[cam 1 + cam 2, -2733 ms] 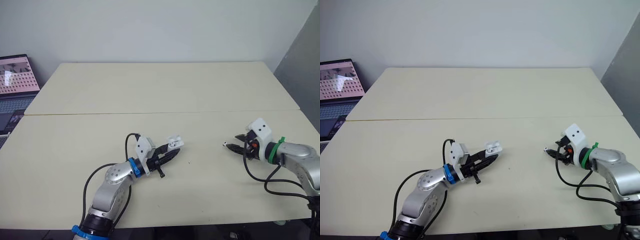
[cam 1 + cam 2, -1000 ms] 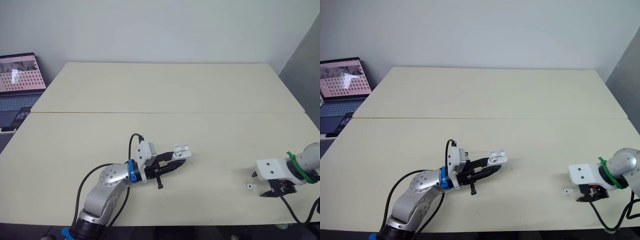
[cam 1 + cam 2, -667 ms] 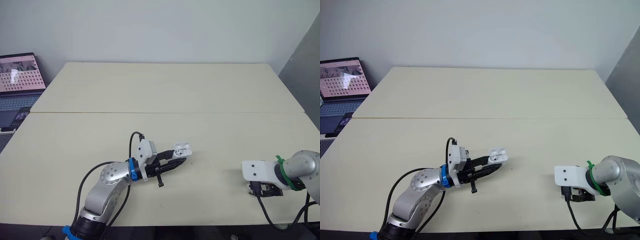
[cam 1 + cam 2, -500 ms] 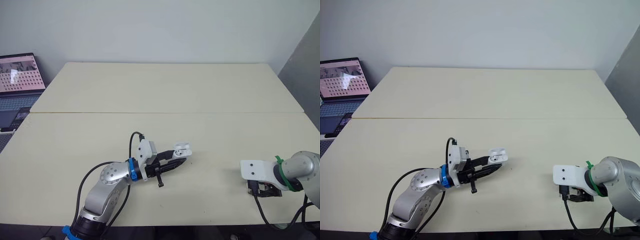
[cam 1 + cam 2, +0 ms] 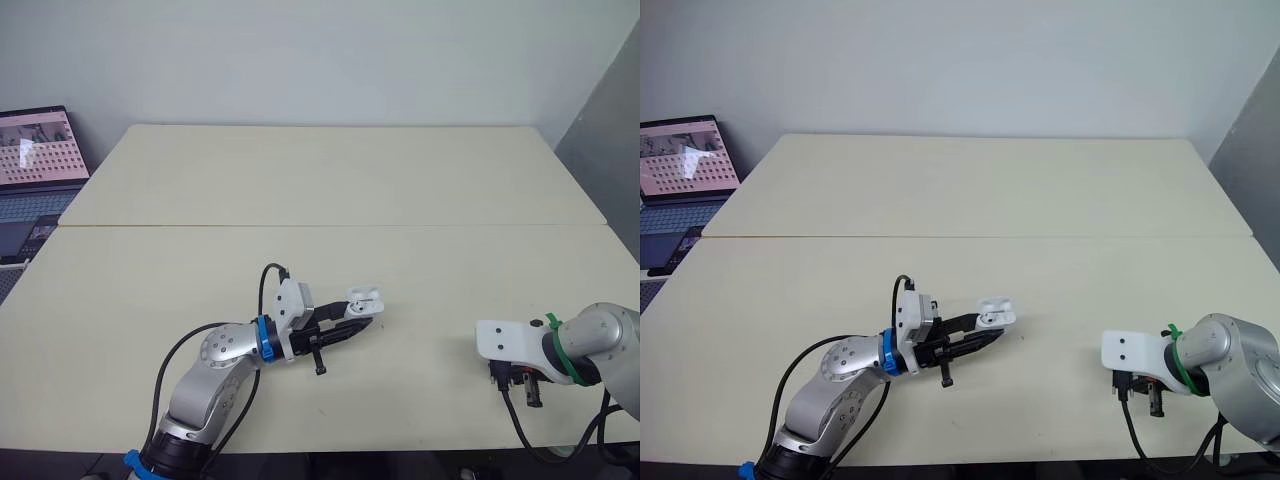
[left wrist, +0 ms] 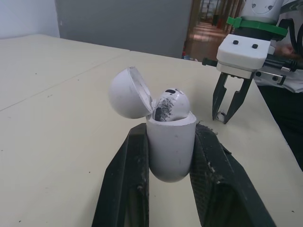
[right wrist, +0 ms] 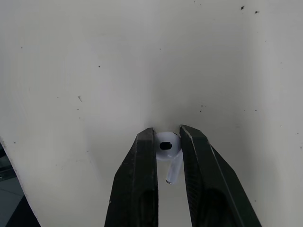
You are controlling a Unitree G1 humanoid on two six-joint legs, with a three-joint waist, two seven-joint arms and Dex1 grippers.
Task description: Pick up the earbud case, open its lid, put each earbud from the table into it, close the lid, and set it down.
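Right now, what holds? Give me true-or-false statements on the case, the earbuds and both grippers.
1. The left gripper holds the earbud case. True.
2. Its lid is shut. False: the lid stands open.
3. The case is empty. False: a stowed earbud sits inside.
4. The right gripper pinches a loose earbud lying on the table. True.

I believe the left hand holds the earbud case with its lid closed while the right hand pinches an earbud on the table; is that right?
Nearly: the lid of the earbud case stands open, as the left wrist view shows; the rest holds.
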